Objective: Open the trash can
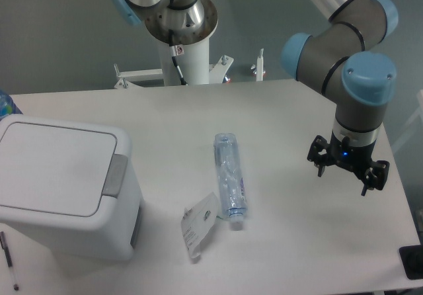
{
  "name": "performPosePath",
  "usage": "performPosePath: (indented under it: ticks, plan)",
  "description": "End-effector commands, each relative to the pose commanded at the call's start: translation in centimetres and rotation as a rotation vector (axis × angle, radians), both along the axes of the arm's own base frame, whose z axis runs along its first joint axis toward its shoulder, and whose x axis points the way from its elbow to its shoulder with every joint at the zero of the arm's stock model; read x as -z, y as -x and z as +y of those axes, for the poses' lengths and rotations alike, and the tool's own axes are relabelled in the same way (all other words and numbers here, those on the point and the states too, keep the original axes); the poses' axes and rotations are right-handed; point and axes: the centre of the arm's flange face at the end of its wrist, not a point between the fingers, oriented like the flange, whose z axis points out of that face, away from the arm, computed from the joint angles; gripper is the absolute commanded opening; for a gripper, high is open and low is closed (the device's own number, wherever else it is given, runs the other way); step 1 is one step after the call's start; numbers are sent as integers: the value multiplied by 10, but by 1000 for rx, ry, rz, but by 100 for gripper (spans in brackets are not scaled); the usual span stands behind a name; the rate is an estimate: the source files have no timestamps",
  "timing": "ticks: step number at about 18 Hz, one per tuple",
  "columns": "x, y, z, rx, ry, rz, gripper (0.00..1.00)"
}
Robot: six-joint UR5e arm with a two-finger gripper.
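Note:
The trash can (79, 229) is a large boxy white bin at the front left of the table. Its flat white lid (53, 166) lies shut, with the grey push latch (114, 176) on its right edge. My gripper (343, 181) hangs over the right side of the table, far to the right of the bin and apart from it. Its fingers are spread open and point down, with nothing between them.
A clear plastic bottle (229, 179) lies on its side mid-table, with a torn white label (198, 225) beside its cap. A pen (9, 263) lies in front of the bin. A black object (413, 262) sits at the right table edge. The arm's base column (185, 57) stands at the back.

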Motion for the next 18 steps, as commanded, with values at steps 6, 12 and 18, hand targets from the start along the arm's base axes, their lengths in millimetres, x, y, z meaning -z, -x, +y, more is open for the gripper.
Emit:
performPosePath:
  ticks: [6, 12, 18]
  plan:
    - [-3, -3, 2, 5, -22, -8, 100]
    - [9, -15, 6, -112, -108, -90, 100]
    - [0, -26, 19, -271, -227, -182, 100]
